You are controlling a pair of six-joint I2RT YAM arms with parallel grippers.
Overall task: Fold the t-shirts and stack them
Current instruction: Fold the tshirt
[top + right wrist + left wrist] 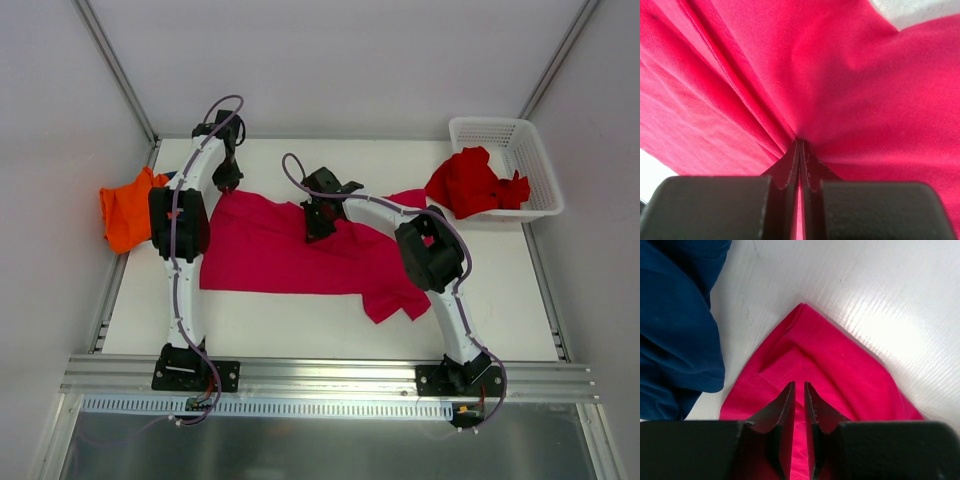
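Observation:
A crimson t-shirt (pixel 290 250) lies spread across the middle of the table. My left gripper (pixel 228 182) is at its far left corner. In the left wrist view the fingers (pixel 786 405) stand nearly together with a narrow strip of the shirt (pixel 840 370) showing below between them, and the corner lies flat just ahead. My right gripper (pixel 318 225) is at the shirt's far edge near the middle. It is shut on the cloth (pixel 850 75), which bunches into folds at the fingertips (pixel 792 162).
An orange shirt (pixel 125 212) lies crumpled at the left table edge. A white basket (pixel 530 150) at the far right holds a red shirt (pixel 472 185). A dark blue cloth (pixel 675 325) shows at the left of the left wrist view.

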